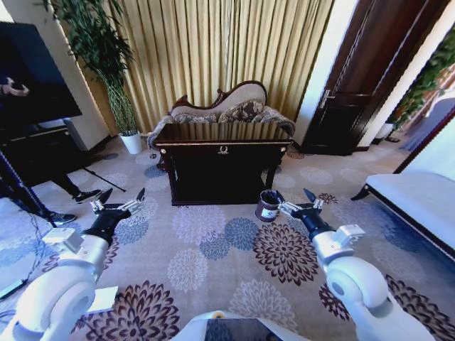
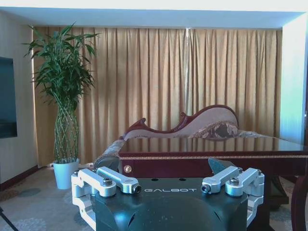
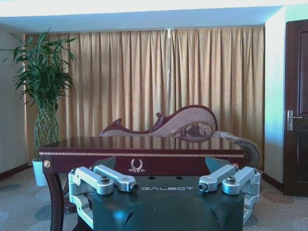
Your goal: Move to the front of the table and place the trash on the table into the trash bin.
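The table [image 1: 222,153] stands ahead across the carpet, dark and glossy, with a gold emblem on its front rail; it also shows as the table [image 2: 211,156] and the table [image 3: 139,154] in the wrist views. The trash is out of view; the top shows just reflections. The trash bin [image 1: 268,205], small and dark with a white label, sits on the carpet off the table's front right corner. My right gripper [image 1: 293,202] is open, low and just right of the bin. My left gripper [image 1: 122,196] is open, held low at the left. Both wrist views show open jaws, the left gripper [image 2: 168,174] and the right gripper [image 3: 166,173].
A chaise sofa [image 1: 227,106] stands behind the table before gold curtains. A tall plant in a white pot [image 1: 131,142] is back left, with a black screen [image 1: 32,71] and a person's legs at the left. A dark door [image 1: 355,92] and a white bench [image 1: 412,199] are on the right.
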Tool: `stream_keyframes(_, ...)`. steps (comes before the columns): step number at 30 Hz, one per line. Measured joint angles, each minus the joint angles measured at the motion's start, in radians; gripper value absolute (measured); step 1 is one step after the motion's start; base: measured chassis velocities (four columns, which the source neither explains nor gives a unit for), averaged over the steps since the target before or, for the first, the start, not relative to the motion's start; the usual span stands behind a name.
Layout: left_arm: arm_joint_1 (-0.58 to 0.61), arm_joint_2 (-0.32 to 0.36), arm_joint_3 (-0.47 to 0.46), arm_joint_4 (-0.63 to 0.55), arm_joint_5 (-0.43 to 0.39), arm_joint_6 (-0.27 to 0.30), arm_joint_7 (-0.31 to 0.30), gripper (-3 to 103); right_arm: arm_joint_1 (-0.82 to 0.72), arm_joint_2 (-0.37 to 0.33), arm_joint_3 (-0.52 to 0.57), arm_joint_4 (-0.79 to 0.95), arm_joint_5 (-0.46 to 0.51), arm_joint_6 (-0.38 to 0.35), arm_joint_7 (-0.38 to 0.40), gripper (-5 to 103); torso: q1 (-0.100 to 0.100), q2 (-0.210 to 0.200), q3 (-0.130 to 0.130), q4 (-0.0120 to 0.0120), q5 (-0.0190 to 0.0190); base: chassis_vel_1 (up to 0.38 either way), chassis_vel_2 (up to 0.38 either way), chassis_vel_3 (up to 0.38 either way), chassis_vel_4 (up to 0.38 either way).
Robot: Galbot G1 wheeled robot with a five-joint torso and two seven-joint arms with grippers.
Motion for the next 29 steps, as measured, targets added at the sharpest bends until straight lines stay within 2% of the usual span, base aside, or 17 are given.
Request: stream_keyframes(29, 0.001, -0.002, -0.009, 0.000, 0.010, 0.000, 0.010, 100, 0.000, -0.003, 0.005, 0.012, -0.002, -0.014, 0.019, 100, 0.000, 0.000, 0.000, 0.0000, 0.0000, 0.000, 0.000, 0.000, 0.000)
